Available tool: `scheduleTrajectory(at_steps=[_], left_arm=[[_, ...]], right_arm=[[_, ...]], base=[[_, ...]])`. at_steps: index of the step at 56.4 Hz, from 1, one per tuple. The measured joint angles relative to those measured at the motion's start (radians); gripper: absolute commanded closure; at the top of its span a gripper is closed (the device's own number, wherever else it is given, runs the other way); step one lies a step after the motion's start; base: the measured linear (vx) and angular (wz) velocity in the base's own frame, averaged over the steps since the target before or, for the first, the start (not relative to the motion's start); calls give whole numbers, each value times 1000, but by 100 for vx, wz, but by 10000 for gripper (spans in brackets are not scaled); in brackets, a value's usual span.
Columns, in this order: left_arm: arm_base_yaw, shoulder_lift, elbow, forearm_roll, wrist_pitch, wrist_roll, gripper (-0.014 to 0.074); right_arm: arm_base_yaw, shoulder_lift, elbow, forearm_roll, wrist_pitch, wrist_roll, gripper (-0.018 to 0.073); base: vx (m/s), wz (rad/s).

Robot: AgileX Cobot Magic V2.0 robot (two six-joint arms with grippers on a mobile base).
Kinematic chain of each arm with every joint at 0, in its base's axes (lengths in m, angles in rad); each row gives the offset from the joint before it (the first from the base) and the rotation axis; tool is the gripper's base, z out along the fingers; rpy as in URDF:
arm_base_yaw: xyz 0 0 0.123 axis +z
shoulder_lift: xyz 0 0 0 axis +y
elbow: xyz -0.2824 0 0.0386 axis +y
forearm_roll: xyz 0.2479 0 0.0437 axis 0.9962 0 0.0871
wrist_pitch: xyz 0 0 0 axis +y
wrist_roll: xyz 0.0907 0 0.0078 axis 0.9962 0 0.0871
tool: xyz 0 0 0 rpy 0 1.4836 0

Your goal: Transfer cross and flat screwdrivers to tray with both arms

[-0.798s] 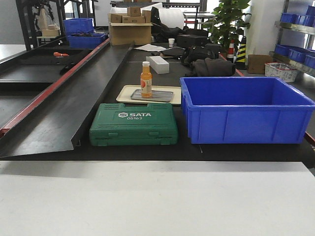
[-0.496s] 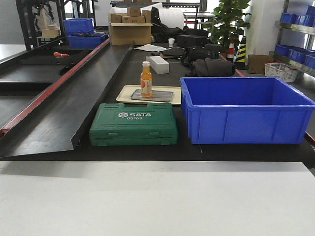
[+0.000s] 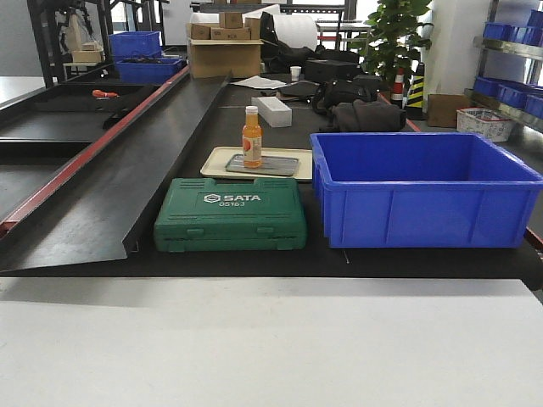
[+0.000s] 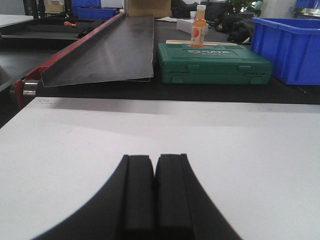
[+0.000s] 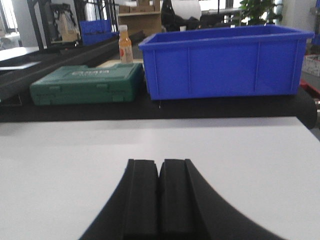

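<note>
The left hand [image 4: 154, 195] and right hand [image 5: 160, 200] each stay closed; nothing moves, the green case [image 3: 231, 214] at 12 o'clock stays closed, work unstarted.

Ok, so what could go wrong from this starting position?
1. No screwdrivers show; the green case is closed, so a fumbled opening could stall everything.
2. The orange bottle stands on the grey tray; a reaching arm may topple it.
3. The blue bin sits close beside both, narrowing the approach.
</note>
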Motion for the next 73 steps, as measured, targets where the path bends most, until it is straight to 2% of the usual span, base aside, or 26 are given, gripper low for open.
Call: scheduleTrajectory(at_steps=[7,13,20,25,33,40,46,52,62,67,73], left_arm=[[0,0,0,0,-8,0,596],[0,0,0,0,-95,0,596],[0,0,-25,0,-248,-2,596],[0,0,-116,0,-279,-2,596],[0,55,-343,0,-216,39,596],[0,235,-543,0,-120,68,596],[0,423,-675,0,-32,72,596],[0,573,-727,0,34,72,596],[0,708,-731,0,70,73,585],[0,744,-731,1,73,75,561],[0,757,-731,1,73,75,500]], right_arm=[[0,0,0,0,-151,0,567],[0,0,0,1,-241,0,567],[0,0,-67,2,-207,-1,567],[0,10,-189,2,-147,-4,567],[0,136,-443,0,-5,-51,567],[0,327,-661,0,123,-100,567],[0,488,-767,0,175,-109,567],[0,630,-804,1,186,-109,567],[0,779,-806,9,223,-109,556],[0,813,-806,20,223,-109,519],[0,819,-806,23,225,-109,428]], base=[[0,0],[0,0],[0,0],[0,0],[0,0],[0,0],[0,0],[0,0],[0,0],[0,0],[0,0]])
